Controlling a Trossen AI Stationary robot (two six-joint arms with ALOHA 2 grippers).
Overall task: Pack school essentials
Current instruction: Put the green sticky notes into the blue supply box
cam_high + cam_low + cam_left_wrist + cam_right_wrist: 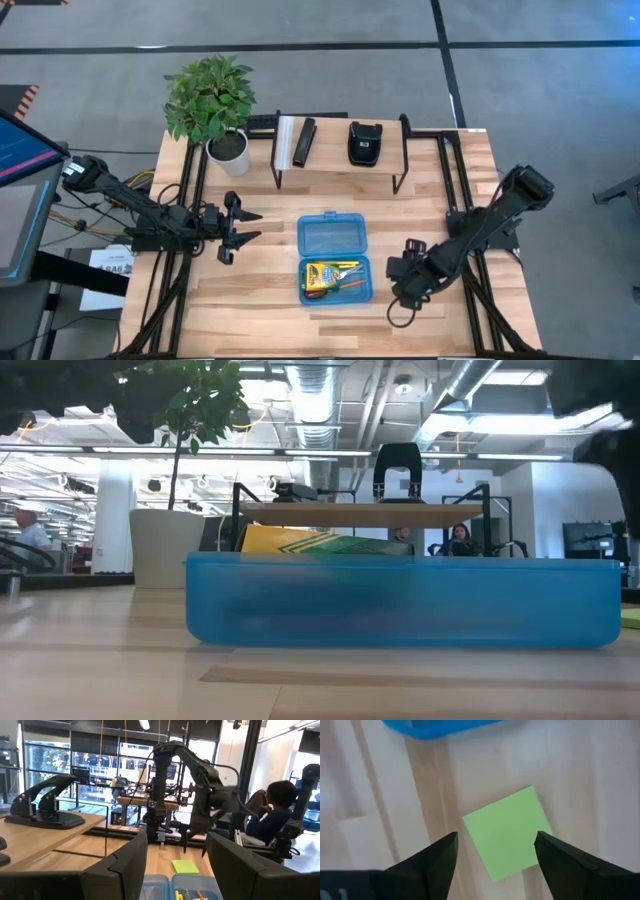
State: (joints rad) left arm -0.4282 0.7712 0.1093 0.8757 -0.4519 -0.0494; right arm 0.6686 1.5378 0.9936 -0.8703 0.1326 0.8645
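- Left gripper (243,228) waits at about nine o'clock from the blue case (334,236), fingers spread wide and holding nothing; it is best kept there, well apart from the case, so the other arm has room.
- Blue case lies open at table centre, its lid flat toward twelve o'clock and its tray toward six o'clock, already holding the crayon box (318,276), the orange-handled scissors (347,270) and what look like pencils or a pen.
- Sticky-note pad (508,832) lies flat on the wood at about three o'clock from the tray, just beside its blue wall and apart from it.
- Right gripper (496,858) hangs directly above the pad, jaws spread and empty, one finger to each side of it.
- Judged from this, the step in hand is picking up the pad: the pad sits turned relative to the fingers, so rotating the wrist to meet two parallel edges should help, then dropping until the tips nearly touch the wood.
- Risk, as a judgement: a thin pad may slide or fan open, so close slowly and lift straight before carrying it toward nine o'clock.
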